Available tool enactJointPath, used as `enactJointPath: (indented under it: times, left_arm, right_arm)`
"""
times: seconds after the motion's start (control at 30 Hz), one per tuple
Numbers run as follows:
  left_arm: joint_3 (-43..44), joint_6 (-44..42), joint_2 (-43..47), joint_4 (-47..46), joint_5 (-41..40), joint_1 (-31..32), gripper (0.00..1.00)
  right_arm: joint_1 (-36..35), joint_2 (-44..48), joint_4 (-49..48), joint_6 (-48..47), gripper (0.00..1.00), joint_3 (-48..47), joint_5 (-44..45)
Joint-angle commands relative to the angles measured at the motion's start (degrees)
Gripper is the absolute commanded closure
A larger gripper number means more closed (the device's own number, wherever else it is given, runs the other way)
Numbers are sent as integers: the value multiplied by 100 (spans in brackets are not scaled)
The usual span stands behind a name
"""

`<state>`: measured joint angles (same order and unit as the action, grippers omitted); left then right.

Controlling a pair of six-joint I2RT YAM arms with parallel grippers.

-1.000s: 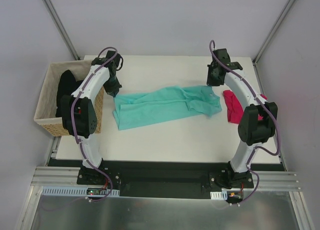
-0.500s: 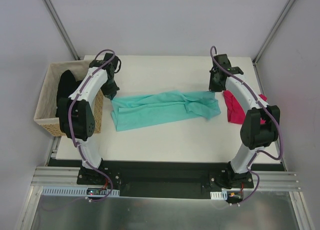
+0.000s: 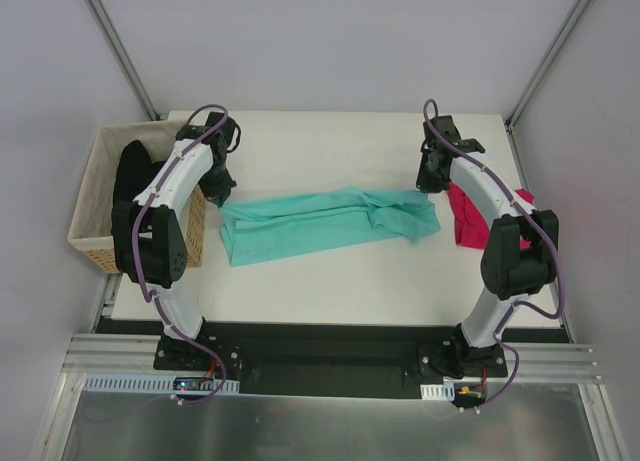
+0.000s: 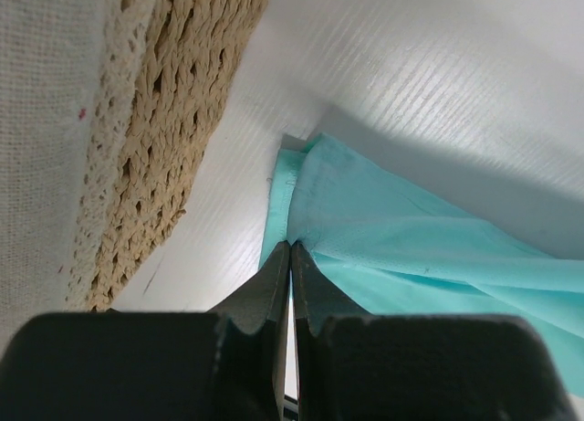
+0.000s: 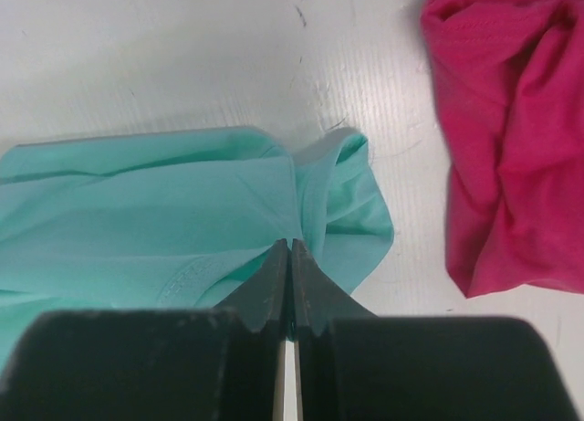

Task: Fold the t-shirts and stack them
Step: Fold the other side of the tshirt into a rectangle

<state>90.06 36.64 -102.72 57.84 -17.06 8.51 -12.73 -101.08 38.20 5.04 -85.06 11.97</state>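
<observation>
The teal shirt [image 3: 320, 221] lies stretched across the tabletop [image 3: 330, 271], its 9 and 3 o'clock ends pinched in the left jaws and right jaws. Pull both ends evenly so it flattens, clear of the pink shirt [image 3: 463, 216] at 3 o'clock and the basket [image 3: 95, 251] at 9.

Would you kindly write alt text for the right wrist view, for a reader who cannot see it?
The shut right gripper pinches a fold of the teal-green t-shirt lying on the white table. A crumpled magenta-pink t-shirt lies apart from it, at the right of the view.
</observation>
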Motion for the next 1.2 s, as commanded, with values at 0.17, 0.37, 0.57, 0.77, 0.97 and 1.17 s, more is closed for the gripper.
enactJointPath:
  times: [0.17,0.37,0.57,0.77,0.97,1.17]
  left_arm:
    - [-243,-157,77,306,203,-60,100]
    - [-419,-359,-108,359,352,-17,100]
    - [-727,-421,-187,394,353,36,100]
    - [-946,-518,-240,394,361,80,100]
    - [-938,-562,-442,394,353,177,100]
    - [-727,-606,-557,386,282,326,69]
  right_arm:
    - [-150,71,162,867,99,515,-555]
    - [-300,-17,258,1166,99,683,-731]
    - [-406,-70,531,1368,99,850,-722]
    - [-476,-26,584,1675,99,1210,-705]
    - [-520,-140,593,1869,99,1290,-546]
    - [-572,-220,838,1834,85,956,-143]
